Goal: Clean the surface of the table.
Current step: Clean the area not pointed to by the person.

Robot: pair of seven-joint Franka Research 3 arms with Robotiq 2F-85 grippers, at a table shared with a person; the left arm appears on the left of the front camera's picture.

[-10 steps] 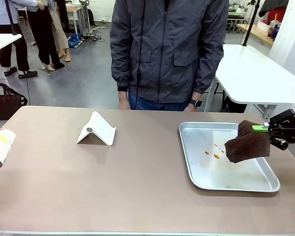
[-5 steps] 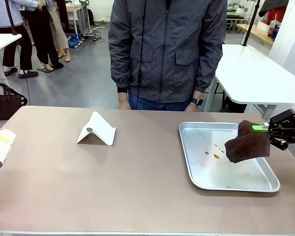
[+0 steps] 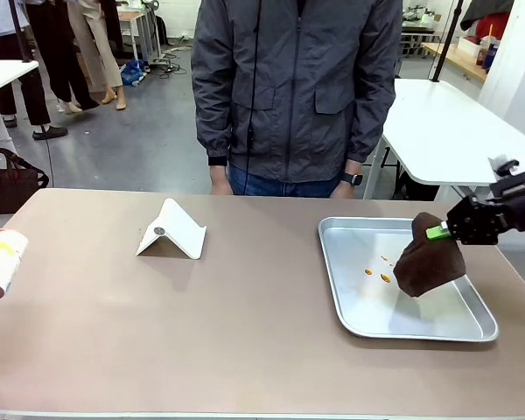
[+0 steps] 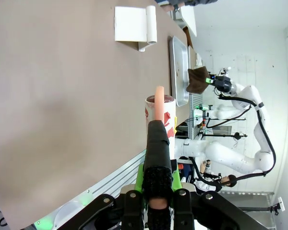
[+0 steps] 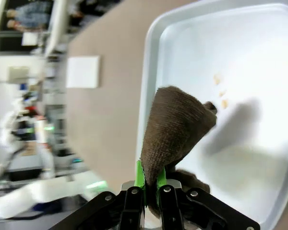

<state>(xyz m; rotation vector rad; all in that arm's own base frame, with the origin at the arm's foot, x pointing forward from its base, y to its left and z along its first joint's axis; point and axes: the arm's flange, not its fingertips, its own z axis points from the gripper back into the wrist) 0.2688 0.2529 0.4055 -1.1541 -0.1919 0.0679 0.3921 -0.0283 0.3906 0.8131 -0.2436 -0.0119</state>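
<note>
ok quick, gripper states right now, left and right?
Left gripper: shut on a black rod with a pink tip.
Right gripper: shut on the brown cloth, over the steel tray.

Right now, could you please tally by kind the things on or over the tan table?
Steel tray: 1
Brown cloth, in the right gripper: 1
White folded stand: 1
Red-and-white printed cup: 1
Total: 4
</note>
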